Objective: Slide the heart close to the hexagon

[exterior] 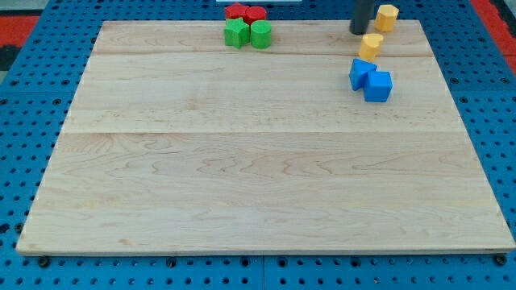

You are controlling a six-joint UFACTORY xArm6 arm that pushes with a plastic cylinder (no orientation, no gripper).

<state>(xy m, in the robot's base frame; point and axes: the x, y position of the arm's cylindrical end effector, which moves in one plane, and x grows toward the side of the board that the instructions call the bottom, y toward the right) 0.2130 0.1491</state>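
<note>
STEP: heart-to-hexagon push | TIP: my tip (359, 32) is set at the view's top right, left of the two yellow blocks — nothing is held, no jaws exist | TARGET: yellow heart (371, 44) lies just below-right of it; yellow hexagon (388, 16) up-right | METHOD: tip is best brought below the heart, then pushed upward-right — slowly, clear of the blue blocks (371, 80).

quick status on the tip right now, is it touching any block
My tip: no gripper, holding nothing. It sits at the view's top right, left of the two yellow blocks: upper yellow block, lower yellow block. Contact with either cannot be told.
</note>
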